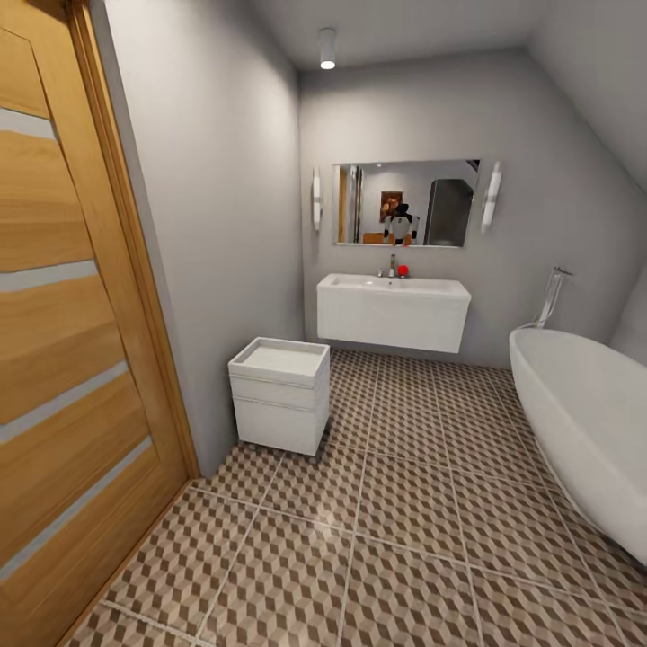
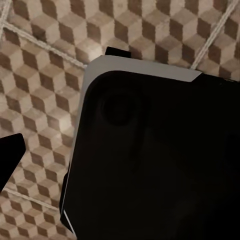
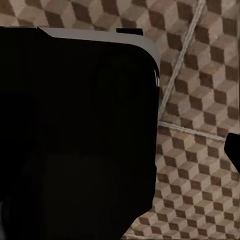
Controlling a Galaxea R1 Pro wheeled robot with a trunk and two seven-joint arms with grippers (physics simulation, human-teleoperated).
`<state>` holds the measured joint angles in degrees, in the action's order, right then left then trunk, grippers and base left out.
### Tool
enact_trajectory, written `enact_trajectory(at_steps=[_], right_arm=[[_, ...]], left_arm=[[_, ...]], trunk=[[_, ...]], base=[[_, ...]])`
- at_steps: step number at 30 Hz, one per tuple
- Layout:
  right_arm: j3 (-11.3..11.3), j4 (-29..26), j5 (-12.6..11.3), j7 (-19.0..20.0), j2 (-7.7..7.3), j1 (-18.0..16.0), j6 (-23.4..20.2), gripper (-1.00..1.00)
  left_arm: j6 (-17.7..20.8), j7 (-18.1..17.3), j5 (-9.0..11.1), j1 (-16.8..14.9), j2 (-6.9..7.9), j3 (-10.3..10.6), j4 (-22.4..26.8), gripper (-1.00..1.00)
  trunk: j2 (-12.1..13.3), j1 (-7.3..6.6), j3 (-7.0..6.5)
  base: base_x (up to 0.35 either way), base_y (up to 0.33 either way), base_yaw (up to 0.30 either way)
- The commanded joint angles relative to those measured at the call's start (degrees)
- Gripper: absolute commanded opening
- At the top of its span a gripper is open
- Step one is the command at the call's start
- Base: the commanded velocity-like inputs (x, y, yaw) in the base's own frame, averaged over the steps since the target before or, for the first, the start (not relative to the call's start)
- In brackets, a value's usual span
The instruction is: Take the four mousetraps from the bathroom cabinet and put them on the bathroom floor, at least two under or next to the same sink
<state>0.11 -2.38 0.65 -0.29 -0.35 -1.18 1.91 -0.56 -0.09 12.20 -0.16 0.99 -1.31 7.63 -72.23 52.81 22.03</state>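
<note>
Wall-hung bathroom sink w/ chrome tap ahead, cube-tiled bathroom floor btwn; white bathtub at right. Jaw state both grippers: open.

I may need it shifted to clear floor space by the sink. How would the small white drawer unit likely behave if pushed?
The small white drawer unit looks boxy and rigid, sitting on small casters on the bathroom floor, so it would probably roll rather than slide. Pushed low, tipping seems unlikely. Its stacked drawer fronts might creep open; its weight cannot be judged.
</note>
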Motion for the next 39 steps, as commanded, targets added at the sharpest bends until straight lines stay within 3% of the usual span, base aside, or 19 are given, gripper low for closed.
enact_trajectory(at_steps=[1,5,11,33,39], right_arm=[[0.03,-0.54,0.06,0.02,0.02,-0.03,0.19,1.00],[0.15,-2.39,0.06,0.22,0.04,-0.04,0.20,1.00],[0.23,-3.53,0.34,0.45,0.01,-0.05,0.13,1.00],[0.14,-3.85,0.64,0.52,-0.52,-0.05,0.12,1.00],[0.15,-5.25,2.80,0.34,-0.60,-0.05,-0.04,1.00]], left_arm=[[-0.06,-0.01,0.45,-0.02,0.06,-0.12,0.01,1.00],[-0.01,0.00,1.64,-0.02,0.31,-0.12,0.00,1.00],[0.03,0.00,5.25,-0.02,1.45,-0.10,-0.02,1.00],[0.12,0.42,5.91,-0.10,1.73,-0.10,-0.07,1.00],[0.12,0.44,5.91,-0.10,1.73,-0.10,-0.07,1.00]], trunk=[[0.38,-0.23,-0.12],[1.99,-1.11,-0.84],[4.39,-2.43,-1.92],[13.22,-7.26,-5.87],[15.62,-8.57,-6.95]], base=[[0.000,0.000,0.000],[0.000,0.000,0.000],[0.000,0.000,0.105],[0.000,0.000,0.284],[0.000,0.000,0.294]])
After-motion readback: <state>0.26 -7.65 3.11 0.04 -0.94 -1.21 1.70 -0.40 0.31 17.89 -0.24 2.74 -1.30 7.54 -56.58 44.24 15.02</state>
